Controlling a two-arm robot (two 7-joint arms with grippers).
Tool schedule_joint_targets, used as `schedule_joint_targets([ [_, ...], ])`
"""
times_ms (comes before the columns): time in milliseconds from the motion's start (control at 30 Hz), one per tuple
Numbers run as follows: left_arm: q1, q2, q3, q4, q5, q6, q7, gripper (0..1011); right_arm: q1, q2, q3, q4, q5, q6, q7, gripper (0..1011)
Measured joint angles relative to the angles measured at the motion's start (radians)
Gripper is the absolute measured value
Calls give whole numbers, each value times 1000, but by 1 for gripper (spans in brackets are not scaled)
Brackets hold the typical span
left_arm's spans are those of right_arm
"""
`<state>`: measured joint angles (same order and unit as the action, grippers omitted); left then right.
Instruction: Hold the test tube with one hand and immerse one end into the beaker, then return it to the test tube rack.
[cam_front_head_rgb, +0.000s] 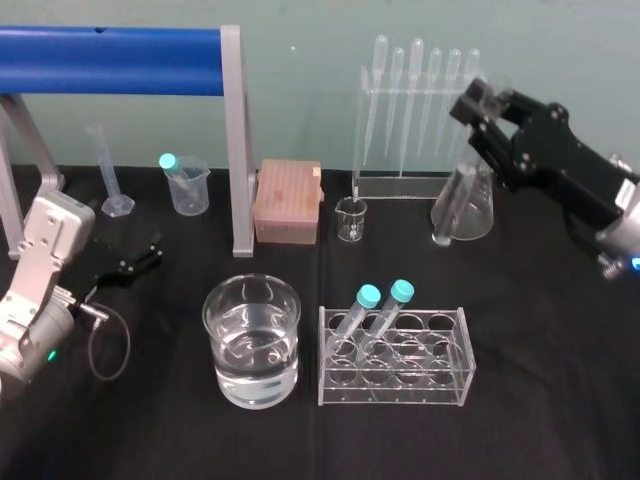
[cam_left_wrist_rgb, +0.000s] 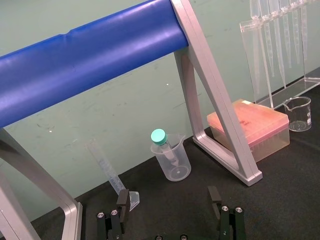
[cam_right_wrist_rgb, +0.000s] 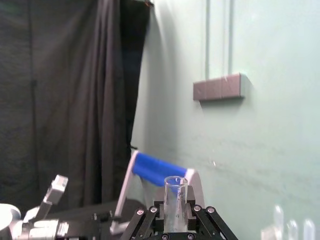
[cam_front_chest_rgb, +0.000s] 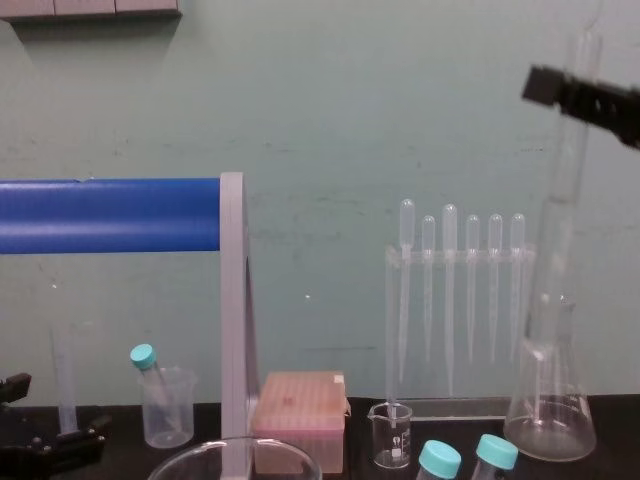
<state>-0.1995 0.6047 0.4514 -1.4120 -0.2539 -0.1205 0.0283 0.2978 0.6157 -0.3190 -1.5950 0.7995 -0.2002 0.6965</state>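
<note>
While the right gripper (cam_front_head_rgb: 482, 105), upper right, clamps the test tube (cam_right_wrist_rgb: 175, 197) seemingly near its rim, light brittle glass likely wants gentle pressure; left gripper (cam_front_head_rgb: 140, 258) rests spread.

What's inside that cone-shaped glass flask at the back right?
Nothing that can be made out; the lower end of the test tube, slanted, is in front of it; the right gripper holds the tube's top. Any liquid in the flask cannot be made out. The left gripper lies open, far left.
</note>
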Motion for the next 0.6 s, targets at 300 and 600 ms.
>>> schedule_joint_targets([
  [300,0,0,0,0,0,0,0,1000,-79,49,30,-44,-2,60,-27,230],
  [600,0,0,0,0,0,0,0,1000,-108,66,31,-50,-8,86,-28,230],
])
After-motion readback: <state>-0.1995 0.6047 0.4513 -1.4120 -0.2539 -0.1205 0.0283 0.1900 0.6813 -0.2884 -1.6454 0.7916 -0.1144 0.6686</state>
